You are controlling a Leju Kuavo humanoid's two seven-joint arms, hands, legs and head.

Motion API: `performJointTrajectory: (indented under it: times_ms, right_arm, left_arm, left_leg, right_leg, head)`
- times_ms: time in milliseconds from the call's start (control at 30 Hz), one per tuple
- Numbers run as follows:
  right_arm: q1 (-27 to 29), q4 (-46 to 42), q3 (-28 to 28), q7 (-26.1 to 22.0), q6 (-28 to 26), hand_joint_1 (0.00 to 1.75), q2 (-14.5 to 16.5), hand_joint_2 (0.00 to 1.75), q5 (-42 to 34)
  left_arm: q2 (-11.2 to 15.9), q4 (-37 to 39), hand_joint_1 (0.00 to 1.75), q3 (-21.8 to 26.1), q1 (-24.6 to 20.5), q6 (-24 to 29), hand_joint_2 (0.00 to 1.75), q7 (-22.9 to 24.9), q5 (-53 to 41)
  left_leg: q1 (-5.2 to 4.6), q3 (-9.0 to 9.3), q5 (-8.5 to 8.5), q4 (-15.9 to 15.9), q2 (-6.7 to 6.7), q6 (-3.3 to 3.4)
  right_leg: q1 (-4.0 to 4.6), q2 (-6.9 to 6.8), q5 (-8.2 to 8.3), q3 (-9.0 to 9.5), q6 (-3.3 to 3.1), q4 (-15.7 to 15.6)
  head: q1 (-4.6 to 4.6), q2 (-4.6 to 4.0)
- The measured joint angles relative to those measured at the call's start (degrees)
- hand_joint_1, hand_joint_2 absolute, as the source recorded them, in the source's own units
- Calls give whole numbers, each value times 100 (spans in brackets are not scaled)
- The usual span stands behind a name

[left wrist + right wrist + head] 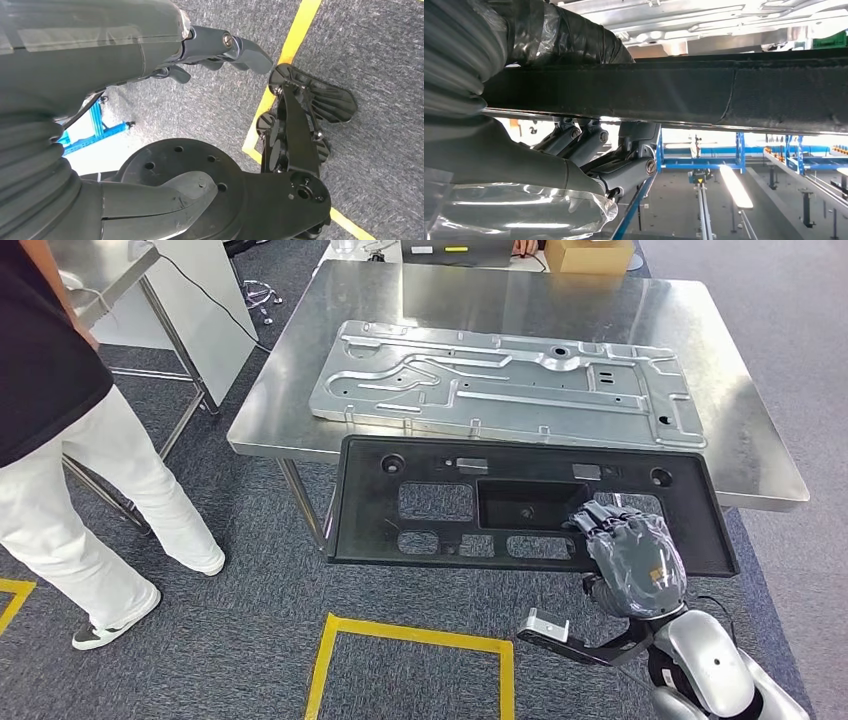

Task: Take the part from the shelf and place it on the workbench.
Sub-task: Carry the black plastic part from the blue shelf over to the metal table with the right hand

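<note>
Part [520, 502] edge under right hand [632, 558]

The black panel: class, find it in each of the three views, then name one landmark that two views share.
Head view: the black panel lies centre frame, overhanging the workbench's near edge, the right robot hand holding its near edge.
Left wrist view: not in it.
Right wrist view: the panel's edge crosses the picture as a dark band.
Shared landmark: the silver stamped sheet, also seen beyond the panel.
</note>
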Motion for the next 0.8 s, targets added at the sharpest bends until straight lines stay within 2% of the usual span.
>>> performJointTrajectory:
  times_ms: [67, 133, 200, 267, 333, 400, 433, 467, 500, 533, 567, 633, 700, 733, 800]
  right_arm:
    - [-13, 0, -8, 0, 3, 175, -15, 175, 3]
    - [-23, 0, -15, 0, 2, 175, -34, 175, 3]
    - [-31, -1, -22, 0, 8, 175, -46, 175, 3]
    - [-43, -2, -34, -1, 24, 175, -63, 175, 3]
    - [-68, -2, -46, -11, 39, 175, -81, 175, 3]
    - [-80, 4, -48, -20, 60, 175, -87, 175, 4]
    - [-76, 10, -45, -20, 72, 175, -87, 175, 5]
    - [-73, 18, -43, -20, 80, 175, -87, 175, 5]
    - [-73, 24, -40, -20, 84, 175, -87, 175, 6]
    - [-76, 27, -39, -20, 86, 175, -87, 175, 7]
    - [-83, 32, -37, -20, 86, 175, -85, 175, 7]
    - [-89, 40, -27, -20, 91, 175, -80, 175, 7]
    - [-83, 46, -17, -20, 101, 175, -79, 175, 3]
    - [-81, 47, -15, -20, 107, 175, -78, 175, -2]
    - [-101, 45, -14, -19, 115, 175, -78, 175, -10]
  left_arm:
    - [0, 0, 0, 0, 1, -7, 175, 1, 8]
    - [2, 0, 0, 0, 1, -14, 175, 0, 15]
    - [4, 0, 0, 0, 4, -21, 175, -1, 37]
    - [0, 0, 0, 0, 8, -36, 175, -1, 60]
    - [-4, 0, 0, 0, 7, -51, 175, -1, 70]
    - [-4, 0, 0, 1, 12, -60, 175, -2, 79]
    - [-4, 0, 0, 1, 18, -63, 175, -2, 86]
    - [-6, 0, 0, 2, 24, -66, 175, -2, 93]
    - [-9, 0, 0, 2, 28, -68, 175, -2, 99]
    - [-15, 0, 0, 2, 29, -71, 175, -2, 103]
    - [-18, 1, 0, 2, 29, -73, 175, -3, 105]
    - [-17, 1, 0, 2, 22, -74, 175, -10, 108]
    - [-17, 0, 0, 1, 24, -73, 175, -18, 111]
    - [-19, 0, 0, 1, 26, -72, 175, -19, 111]
    - [-20, 0, 0, 0, 18, -69, 175, -22, 111]
  left_leg:
    - [-2, 2, -1, 1, 0, 1]
    - [-21, -2, -14, 22, 2, 35]
    - [-32, 3, -24, -8, 8, 114]
    - [-3, 94, 7, -120, 22, 183]
    - [18, 178, 34, -188, 34, 219]
    - [18, 176, 25, -188, 42, 225]
    - [21, 176, 16, -182, 46, 215]
    - [29, 182, 2, -171, 47, 196]
    - [43, 193, -19, -151, 44, 168]
    - [62, 207, -51, -117, 39, 131]
    - [78, 216, -88, -78, 31, 86]
    - [89, 184, -162, 6, 13, -8]
    - [76, 163, -199, 66, 6, -90]
    - [77, 161, -217, 87, 16, -121]
    - [85, 89, -291, 304, 130, -176]
  right_leg:
    - [-2, -1, 2, 7, 3, -8]
    - [-26, 0, 13, 17, 40, -35]
    - [-39, 0, 80, 30, 99, 3]
    - [-32, -16, 60, 19, 126, 134]
    - [-34, -36, -208, -146, 129, 496]
    - [-47, -42, -550, -486, 149, 1145]
    - [-63, -46, -633, -625, 170, 1389]
    - [-81, -50, -605, -680, 195, 1452]
    - [-101, -54, -462, -625, 225, 1299]
    - [-128, -54, -234, -471, 257, 949]
    - [-142, -34, -76, -313, 283, 594]
    - [-130, -3, -8, -134, 237, 141]
    - [-103, -1, -80, -140, 106, 118]
    - [-110, -10, -45, -115, 53, 121]
    - [-114, -42, -69, -23, -36, 98]
  head:
    - [0, 0]
    - [-1, 0]
    - [-1, 0]
    - [2, 0]
    - [6, 0]
    - [9, 0]
    - [9, 0]
    - [9, 0]
    - [9, 0]
    - [9, 0]
    - [9, 0]
    - [8, 0]
    - [4, 0]
    - [4, 0]
    - [3, 0]
